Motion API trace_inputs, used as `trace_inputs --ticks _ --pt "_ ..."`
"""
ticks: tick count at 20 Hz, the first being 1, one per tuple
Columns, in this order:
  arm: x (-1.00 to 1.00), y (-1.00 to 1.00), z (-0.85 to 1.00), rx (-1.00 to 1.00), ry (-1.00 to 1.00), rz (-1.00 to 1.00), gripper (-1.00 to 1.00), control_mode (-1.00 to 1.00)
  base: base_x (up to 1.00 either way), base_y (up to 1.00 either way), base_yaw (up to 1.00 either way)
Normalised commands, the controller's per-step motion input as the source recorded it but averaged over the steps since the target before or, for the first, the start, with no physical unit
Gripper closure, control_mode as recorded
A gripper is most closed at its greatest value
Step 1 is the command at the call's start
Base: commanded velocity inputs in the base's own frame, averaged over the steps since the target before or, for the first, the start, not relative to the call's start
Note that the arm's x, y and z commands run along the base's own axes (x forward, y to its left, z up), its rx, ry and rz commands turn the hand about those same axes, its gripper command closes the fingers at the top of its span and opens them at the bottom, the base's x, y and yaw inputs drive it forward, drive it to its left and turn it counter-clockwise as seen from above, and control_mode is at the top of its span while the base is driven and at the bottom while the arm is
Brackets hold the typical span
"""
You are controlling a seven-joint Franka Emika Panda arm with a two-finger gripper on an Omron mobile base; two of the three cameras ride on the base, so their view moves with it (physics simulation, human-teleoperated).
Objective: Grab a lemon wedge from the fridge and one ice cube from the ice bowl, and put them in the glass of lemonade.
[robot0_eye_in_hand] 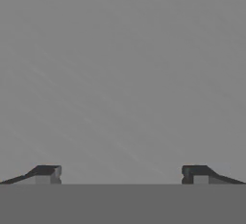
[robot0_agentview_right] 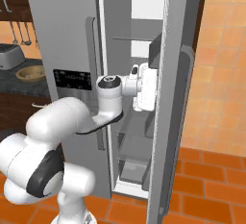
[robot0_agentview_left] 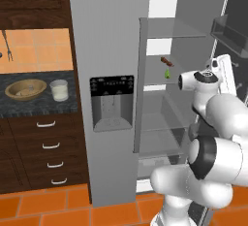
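The grey steel fridge (robot0_agentview_left: 107, 31) has its left door shut and its right door (robot0_agentview_right: 174, 103) swung wide open, so the glass shelves show. A small yellow-green lemon wedge (robot0_agentview_left: 167, 74) lies on a middle shelf, just under a small reddish-brown item (robot0_agentview_left: 166, 60). My gripper (robot0_eye_in_hand: 120, 175) is open with nothing between its fingertips, which face a plain grey steel surface close up. The white hand (robot0_agentview_right: 144, 88) sits against the inner side of the open door. The wooden ice bowl (robot0_agentview_left: 25, 89) and the glass of lemonade (robot0_agentview_left: 59, 90) stand side by side on the dark counter to the left.
The black dispenser panel (robot0_agentview_left: 112, 103) is on the shut door. Dark wood drawers (robot0_agentview_left: 51, 145) run below the counter (robot0_agentview_left: 38, 106). A silver toaster (robot0_agentview_right: 9, 56) stands behind the bowl. A door bin (robot0_agentview_left: 230, 32) juts from the open door. Orange tiles cover the floor.
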Motion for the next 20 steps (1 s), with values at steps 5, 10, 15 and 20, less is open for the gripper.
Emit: trace_inputs --ticks 5,10,15,20 --pt "0.02 -1.0 -0.19 -0.01 0.09 -0.16 -1.0 -1.0 0.0 0.0 0.0" --pt "0.01 -1.0 -0.12 0.0 0.05 -0.13 -1.0 -1.0 0.0 0.0 0.0" --pt "-0.83 -0.2 0.0 -0.01 -0.3 0.1 -1.0 -1.0 0.0 0.0 0.0" --pt "-0.77 0.82 0.19 -0.11 -0.36 0.15 -1.0 -1.0 0.0 0.0 0.0"
